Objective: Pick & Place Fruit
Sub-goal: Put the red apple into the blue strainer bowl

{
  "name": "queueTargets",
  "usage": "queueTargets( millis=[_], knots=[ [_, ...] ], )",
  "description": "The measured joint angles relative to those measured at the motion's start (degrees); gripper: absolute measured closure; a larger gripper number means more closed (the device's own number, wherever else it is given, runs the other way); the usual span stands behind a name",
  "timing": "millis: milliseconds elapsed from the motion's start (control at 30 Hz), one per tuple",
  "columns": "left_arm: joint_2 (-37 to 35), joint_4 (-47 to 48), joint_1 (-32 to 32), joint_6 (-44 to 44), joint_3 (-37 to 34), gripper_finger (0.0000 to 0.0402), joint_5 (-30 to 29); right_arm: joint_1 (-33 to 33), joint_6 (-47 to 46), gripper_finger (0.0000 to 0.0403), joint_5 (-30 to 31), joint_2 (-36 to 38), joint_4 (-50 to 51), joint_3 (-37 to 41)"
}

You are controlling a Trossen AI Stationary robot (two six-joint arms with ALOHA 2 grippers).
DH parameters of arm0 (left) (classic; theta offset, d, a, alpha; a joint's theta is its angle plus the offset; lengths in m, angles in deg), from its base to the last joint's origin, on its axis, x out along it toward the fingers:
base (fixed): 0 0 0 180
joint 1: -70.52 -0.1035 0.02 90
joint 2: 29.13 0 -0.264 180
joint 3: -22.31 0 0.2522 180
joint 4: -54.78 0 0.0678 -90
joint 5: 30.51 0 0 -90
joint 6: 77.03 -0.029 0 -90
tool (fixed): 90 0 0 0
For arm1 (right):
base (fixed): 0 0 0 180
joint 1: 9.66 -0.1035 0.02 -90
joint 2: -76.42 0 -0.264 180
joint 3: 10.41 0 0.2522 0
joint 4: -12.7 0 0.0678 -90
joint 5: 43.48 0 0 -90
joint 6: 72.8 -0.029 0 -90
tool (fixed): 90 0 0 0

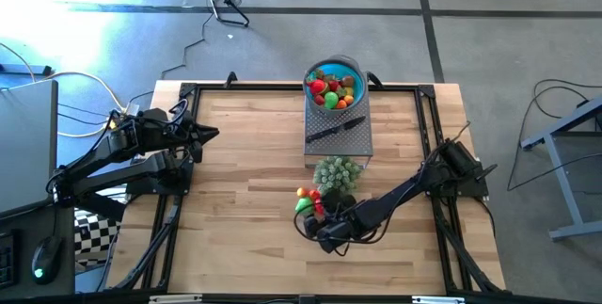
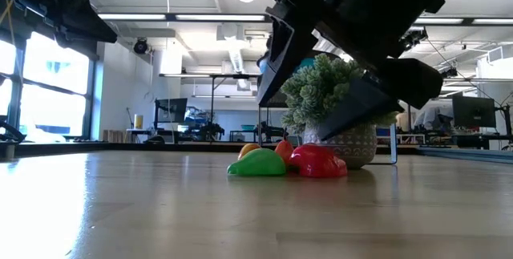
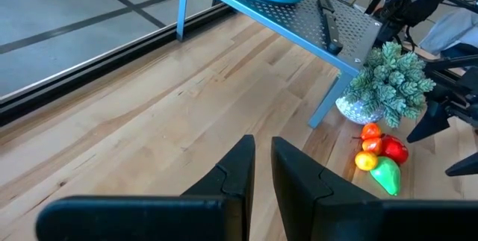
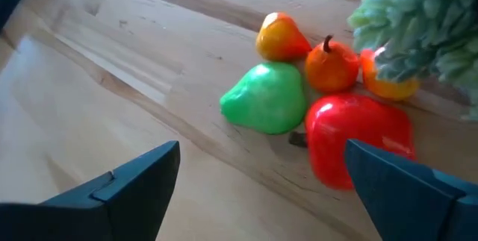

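While the right end effector (image 1: 324, 232) sits low over the worktop (image 1: 245, 200) with its fingers (image 4: 127, 185) spread wide and nothing between them, a small pile of loose fruit (image 1: 310, 200) lies just in front of it. Right wrist view shows that pile well: a green pear-shaped piece (image 4: 265, 99), a red piece (image 4: 355, 140) touching it, an orange-yellow piece (image 4: 280, 38) and an orange round one with a dark stem (image 4: 331, 66) behind, plus one more orange piece partly hidden under the pale green bushy plant (image 4: 418, 21). The red piece sits closest to the gap between the fingers; no contact visible. The plant stands in a speckled pot (image 2: 353, 147) right beside the pile, on the side toward the perforated metal stand (image 1: 339, 135). On that stand: a black-handled knife (image 1: 334, 132) lying flat, and a blue bowl (image 1: 336, 83) at the far end, filled with more fruit in red, green, orange and yellow. The left end effector (image 3: 258, 174) is parked at the left edge of the worktop, well apart from everything, fingers nearly together with only a narrow slit between them, holding nothing. Floor and cables lie beyond the worktop.
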Motion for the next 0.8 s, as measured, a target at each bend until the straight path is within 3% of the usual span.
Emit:
queueTargets(
  millis=[267, 433, 800],
  knots=[
    [0.0, 0.0, 0.0, 0.0, 0.0, 0.0358, 0.0, 0.8, 2.5, 0.0032, 1.8, -1.1, -2.8, 0.0],
    [0.0, 0.0, 0.0, 0.0, 0.0, 0.0358, 0.0, 1.8, 6.2, 0.0032, -1.9, -2.5, -8.0, -0.1],
    [0.0, 0.0, 0.0, 0.0, 0.0, 0.0358, 0.0, 0.3, 1.4, 0.0032, -6.0, -2.9, -0.9, 0.0]
  ],
)
